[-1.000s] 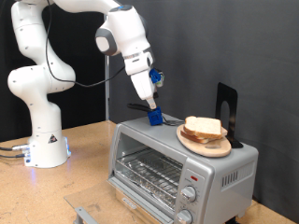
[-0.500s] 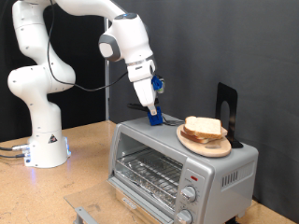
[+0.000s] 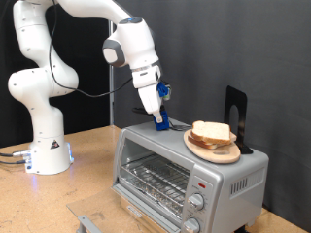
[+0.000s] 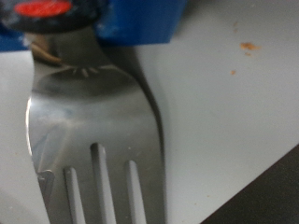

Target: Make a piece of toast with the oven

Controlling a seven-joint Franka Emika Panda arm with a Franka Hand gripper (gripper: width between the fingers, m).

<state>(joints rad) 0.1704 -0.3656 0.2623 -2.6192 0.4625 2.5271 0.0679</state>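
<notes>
- We see the Panda arm (image 3: 44, 78) bolted to the wooden table (image 3: 87, 175) at the exterior view's left, reaching over to the right with its hand angled down.
- The oven (image 3: 185, 175) sits on the table at the exterior view's lower right, silver-grey; glass door is folded down open, wire rack (image 3: 155, 178) visible inside, round knobs (image 3: 195, 202) stacked at its right end.
- On the oven roof, right part: a round wooden plate (image 3: 212, 149) carrying stacked bread slices (image 3: 212, 132), pale with brown crust. We can't tell which of them is the piece of toast; no slice shows on the rack.
- Behind the plate, a black upright stand (image 3: 236, 115) on the roof's far right edge.
- The gripper (image 3: 159, 120) hangs just above the oven roof, to the exterior view's left of the plate, apart from the bread.
- Something small and blue shows right at the hand's end; whether it is part of the fingertips or touching them is not clear from the exterior view.
- Wrist view is nearly filled by a metal fork (image 4: 98, 140), tines pointing away from the camera, its neck running into a black handle with a red spot (image 4: 42, 7) at the frame edge. Pale oven roof lies behind it, with a few crumbs (image 4: 245, 47).
- The gap between the fingers isn't resolvable in either view, so we can't tell whether the jaws are apart or clamped.
- The open oven door's grey handle shows at the exterior view's bottom edge.
</notes>
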